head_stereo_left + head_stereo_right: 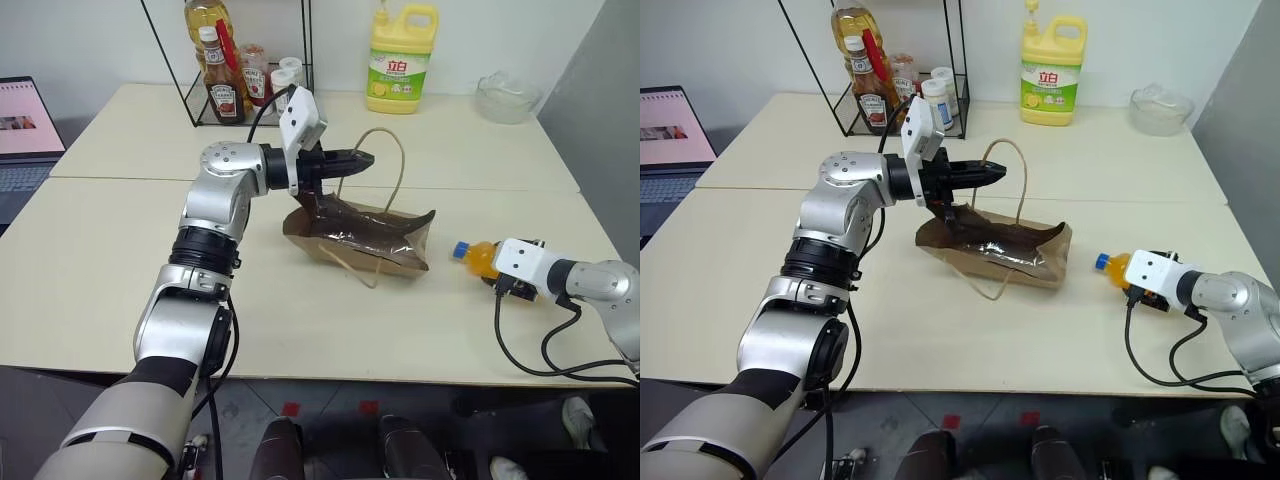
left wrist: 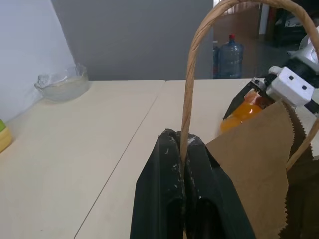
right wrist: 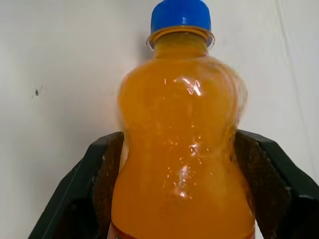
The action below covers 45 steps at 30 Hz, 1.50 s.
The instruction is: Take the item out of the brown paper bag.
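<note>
The brown paper bag [image 1: 372, 236] lies slumped in the middle of the table, its mouth facing up. One tan loop handle [image 1: 388, 150] arcs up from it. My left gripper [image 1: 360, 158] points level to the right and is shut on that handle, also seen pinched at the fingertips [image 2: 172, 149]. The item [image 1: 480, 257], a small orange bottle with a blue cap, is out of the bag and to its right, low over the table with the cap toward the bag. My right gripper [image 3: 179, 142] is shut on the item [image 3: 182, 159], one black finger on each side.
At the table's back stand a yellow detergent jug [image 1: 402, 57], a glass bowl [image 1: 508, 98] and a wire rack [image 1: 200, 110] with a ketchup bottle [image 1: 222, 88]. A laptop [image 1: 25, 130] sits at far left. The right arm's black cable [image 1: 530, 350] loops near the front edge.
</note>
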Tool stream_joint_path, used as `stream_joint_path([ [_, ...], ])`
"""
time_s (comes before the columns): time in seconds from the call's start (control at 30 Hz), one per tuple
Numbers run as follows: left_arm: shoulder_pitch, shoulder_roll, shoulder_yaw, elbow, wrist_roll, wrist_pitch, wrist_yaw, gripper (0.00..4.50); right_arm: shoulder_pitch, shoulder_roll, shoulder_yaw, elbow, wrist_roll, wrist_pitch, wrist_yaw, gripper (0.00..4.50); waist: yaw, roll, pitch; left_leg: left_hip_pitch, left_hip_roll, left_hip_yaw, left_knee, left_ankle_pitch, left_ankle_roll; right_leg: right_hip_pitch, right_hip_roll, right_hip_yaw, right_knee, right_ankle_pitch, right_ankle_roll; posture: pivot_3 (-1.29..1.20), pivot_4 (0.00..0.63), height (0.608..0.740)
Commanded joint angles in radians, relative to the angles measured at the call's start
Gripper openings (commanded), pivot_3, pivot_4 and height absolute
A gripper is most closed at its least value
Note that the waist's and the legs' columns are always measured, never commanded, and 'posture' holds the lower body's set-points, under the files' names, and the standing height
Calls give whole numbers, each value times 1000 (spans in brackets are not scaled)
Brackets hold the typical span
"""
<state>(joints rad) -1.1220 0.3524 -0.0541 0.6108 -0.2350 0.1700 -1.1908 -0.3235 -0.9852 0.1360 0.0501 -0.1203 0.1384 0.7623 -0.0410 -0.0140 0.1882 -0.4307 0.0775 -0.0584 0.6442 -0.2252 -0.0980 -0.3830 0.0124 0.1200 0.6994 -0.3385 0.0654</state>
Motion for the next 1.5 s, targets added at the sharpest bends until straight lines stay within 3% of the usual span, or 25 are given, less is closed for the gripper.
stream_joint_path([
  [0.03, -6, 7, 6, -45, -11, 0, -3, 0, -5, 9, -27, 21, -14, -33, -6, 3448, 0, 0, 0, 0, 0, 0, 0, 0, 0, 1, 0, 0, 0, 0, 0, 0, 150, 740],
  [0.13, -5, 7, 6, -47, -10, 3, -3, 0, 3, 9, -40, 16, -11, -35, 9, 4493, 1, 0, 0, 2, 0, 0, 1, 0, 0, 3, 0, 0, 0, 0, 1, 0, 150, 740],
  [0.33, -10, 4, 6, -43, -10, 5, -1, 0, 31, -14, -84, -81, 16, 4, 52, 4493, 4, 0, 0, 3, 0, 0, 0, 0, 0, 4, 0, 0, -1, 0, 1, 0, 150, 740],
  [0.5, -16, 5, 11, -30, -9, 8, 7, 0, 49, -34, -256, -367, 212, 256, 142, 4493, 5, 0, 0, 3, 0, 0, 0, 0, 0, 4, 0, 0, 0, 0, 1, 0, 150, 740],
  [0.6, -22, -3, 13, -20, -5, 1, 21, 0, 53, -4, -412, -637, 479, 566, 148, 4493, 9, 0, 0, 3, 0, -1, 0, 0, 0, 4, 0, -1, 0, 0, 1, 0, 150, 740],
  [0.8, -40, -14, 4, 23, 13, -10, 53, 0, -17, 93, -629, -893, 920, 927, -25, 4493, 11, 0, 0, 3, 0, -4, 1, -1, 2, 8, 0, -3, -1, 0, 1, 0, 150, 740],
  [1.03, -87, -32, 3, 122, 49, -31, 99, 0, -75, 97, -619, -959, 1086, 1007, -235, 4493, 10, 0, 0, 3, 0, -4, 0, -2, 4, 8, 0, -4, -2, 0, 1, 0, 150, 740],
  [1.13, -107, -37, 8, 147, 49, -23, 104, 566, -71, 90, -601, -960, 1105, 999, -284, 4500, 10, 0, 0, 3, 0, -5, 0, -2, 4, 8, 0, -4, -1, 0, 1, 0, 150, 740],
  [1.47, -115, -14, 8, 154, 72, -88, 98, 3638, -62, 54, -574, -933, 1109, 948, -340, 4500, 10, 0, 0, 3, 0, -4, 0, -2, 4, 8, 0, -4, -2, 0, 1, 0, 150, 740],
  [1.5, -116, -10, 12, 152, 74, -97, 104, 3638, -59, 51, -572, -929, 1104, 941, -344, 4500, 10, 0, 0, 3, 0, -4, 0, -2, 4, 8, 0, -4, -2, 0, 1, 0, 150, 740],
])
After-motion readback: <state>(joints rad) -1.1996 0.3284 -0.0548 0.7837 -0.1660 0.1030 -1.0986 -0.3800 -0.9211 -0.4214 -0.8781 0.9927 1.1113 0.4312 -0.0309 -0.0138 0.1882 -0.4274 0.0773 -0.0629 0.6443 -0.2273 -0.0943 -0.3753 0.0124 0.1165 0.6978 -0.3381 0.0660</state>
